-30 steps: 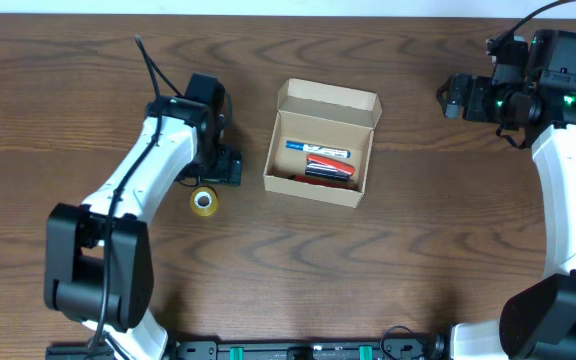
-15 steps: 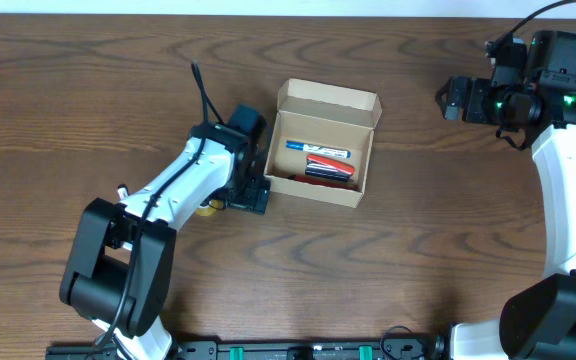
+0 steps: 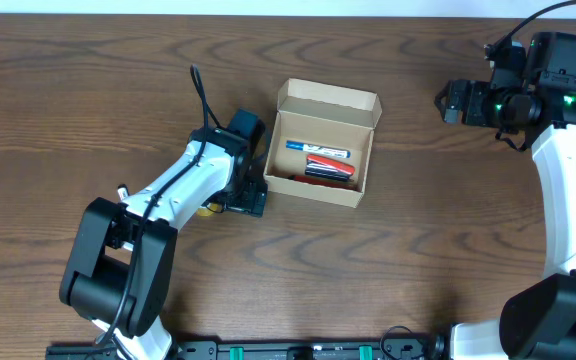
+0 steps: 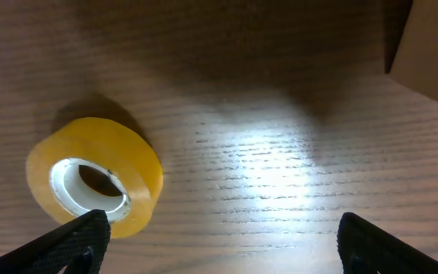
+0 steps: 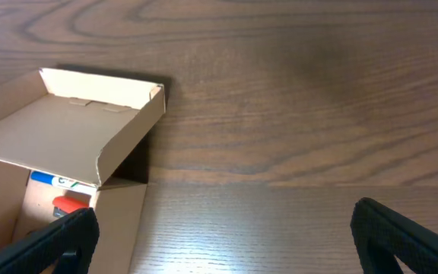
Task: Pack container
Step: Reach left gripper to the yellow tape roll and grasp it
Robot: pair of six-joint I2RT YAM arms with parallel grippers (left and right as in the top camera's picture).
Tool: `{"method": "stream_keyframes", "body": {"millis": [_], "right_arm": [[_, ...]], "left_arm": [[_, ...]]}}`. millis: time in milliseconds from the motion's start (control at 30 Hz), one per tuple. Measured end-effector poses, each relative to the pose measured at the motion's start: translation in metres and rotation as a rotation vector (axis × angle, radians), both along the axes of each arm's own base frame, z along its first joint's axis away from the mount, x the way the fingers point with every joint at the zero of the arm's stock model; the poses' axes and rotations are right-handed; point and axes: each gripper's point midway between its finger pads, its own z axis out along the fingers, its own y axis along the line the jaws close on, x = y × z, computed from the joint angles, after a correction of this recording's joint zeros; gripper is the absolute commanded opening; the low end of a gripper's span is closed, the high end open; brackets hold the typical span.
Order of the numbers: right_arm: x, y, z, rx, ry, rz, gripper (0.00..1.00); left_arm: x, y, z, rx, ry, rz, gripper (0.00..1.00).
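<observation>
Container (image 3: 313, 192) sat mid-table (image 3: 368, 290), markers (image 3: 320, 152) lay inside it, left gripper (image 3: 252, 198) just beside its left wall, tape roll (image 4: 93, 176) left of that gripper, seemingly half under the arm, right gripper (image 3: 451, 100) well apart, right and behind.

The overhead view is evenly bright and sharp, with only short, soft shadows beside the cardboard box (image 3: 320, 103) on the wooden table (image 3: 418, 250). Both wrist views are dimmer, each with a pale glare patch on the wood: below-left of the box in one, right of it in the other. A soft dark shadow hugs the yellow tape roll's (image 4: 97, 179) far side.
</observation>
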Motion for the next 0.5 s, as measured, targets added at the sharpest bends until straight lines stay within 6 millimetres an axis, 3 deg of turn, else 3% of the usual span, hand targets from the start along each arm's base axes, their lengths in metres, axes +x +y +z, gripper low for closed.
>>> {"method": "stream_keyframes", "body": {"millis": [500], "right_arm": [[0.0, 0.0, 0.0, -0.002, 0.0, 0.002, 0.99]], "left_arm": [[0.001, 0.014, -0.01, 0.006, -0.004, 0.036, 0.95]]}}
